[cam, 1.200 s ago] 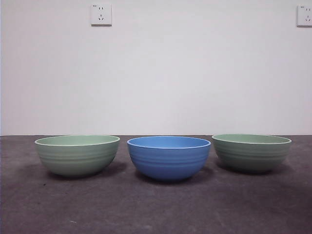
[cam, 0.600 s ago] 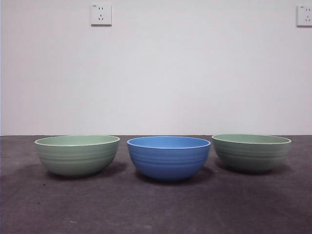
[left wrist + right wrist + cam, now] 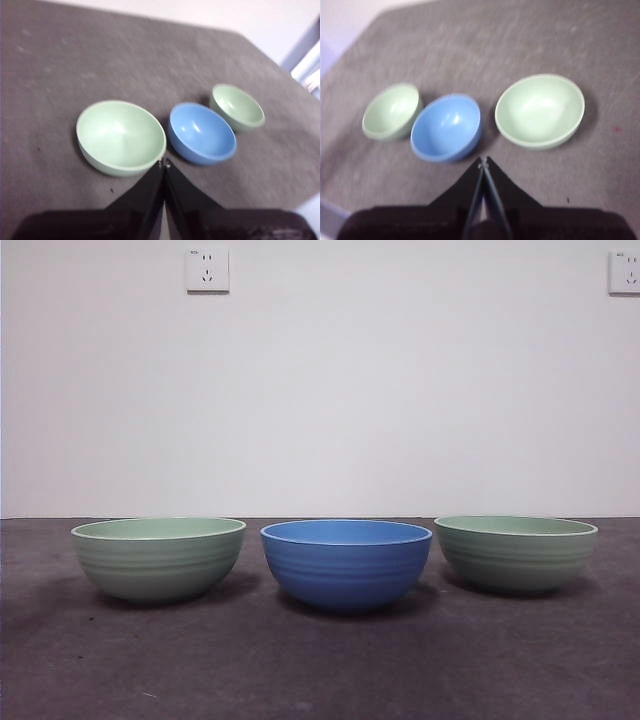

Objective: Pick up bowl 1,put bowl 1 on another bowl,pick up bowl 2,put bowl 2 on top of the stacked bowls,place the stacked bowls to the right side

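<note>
Three bowls stand in a row on the dark grey table (image 3: 320, 670), all upright, empty and separate, with none stacked. The blue bowl (image 3: 346, 563) occupies the middle position and sits slightly nearer the front camera than the other two. A pale green bowl, the left green bowl (image 3: 158, 556), stands beside it on the left of the front view, and the right green bowl (image 3: 516, 551) stands beside it on the right. Narrow gaps of bare table separate the bowls in the front view; in the wrist views the rims appear very close, and the blur there prevents confirming whether any rims touch. The left gripper (image 3: 164, 164) hangs above the table with its two black jaws pressed together tip to tip, holding nothing; its tips are over the edge of the left green bowl (image 3: 121, 136), with the blue bowl (image 3: 202, 133) and the right green bowl (image 3: 237, 106) farther off. The right gripper (image 3: 483, 161) is likewise raised with jaws closed together and empty, and it looks down on the right green bowl (image 3: 540, 110), the blue bowl (image 3: 446, 127) and the left green bowl (image 3: 391, 110). Two wall sockets (image 3: 207, 269) are fixed to the white wall behind.
</note>
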